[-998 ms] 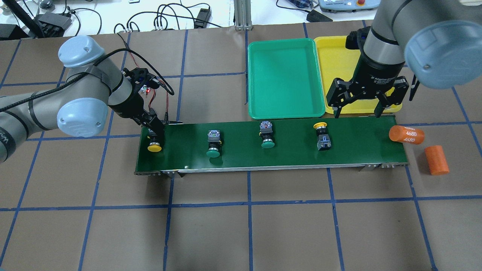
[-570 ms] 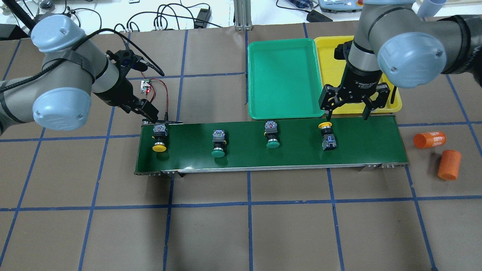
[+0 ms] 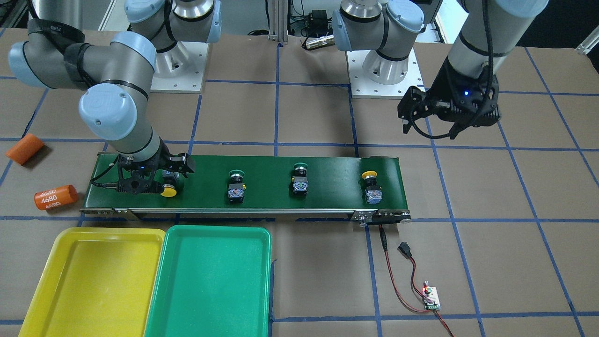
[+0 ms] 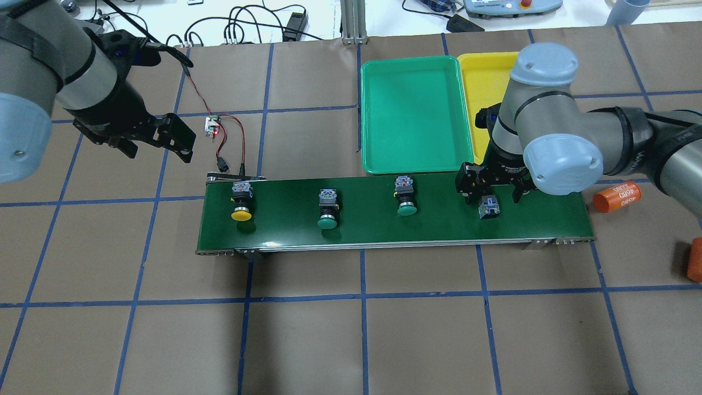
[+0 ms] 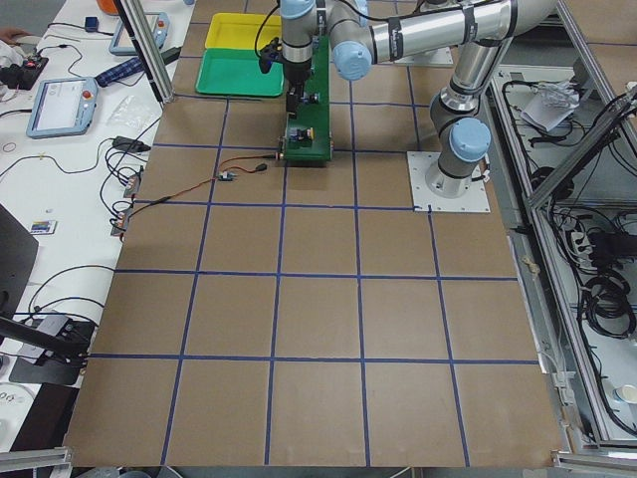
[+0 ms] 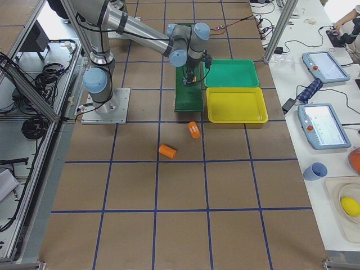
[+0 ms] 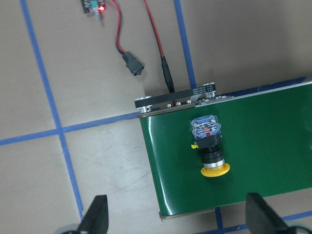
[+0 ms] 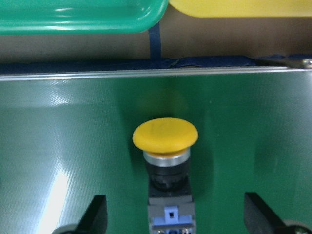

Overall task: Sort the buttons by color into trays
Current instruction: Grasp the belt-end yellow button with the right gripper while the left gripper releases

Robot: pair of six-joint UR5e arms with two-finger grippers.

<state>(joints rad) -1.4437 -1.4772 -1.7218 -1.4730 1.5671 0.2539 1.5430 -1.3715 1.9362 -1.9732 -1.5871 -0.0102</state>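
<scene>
Buttons (image 4: 406, 197) are lying four along the conveyor belt (image 4: 373, 227); we are counting two yellow, two green. Our right gripper (image 4: 492, 193) is straddling one yellow button (image 8: 165, 141), spread wide, clasping nothing; our left gripper (image 4: 158, 147) is hanging spread too, empty. Two trays (image 4: 411, 109) are sitting beside.

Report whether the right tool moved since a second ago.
Yes: the right tool came nearly straight down over the conveyor belt, straddling a yellow button.
</scene>
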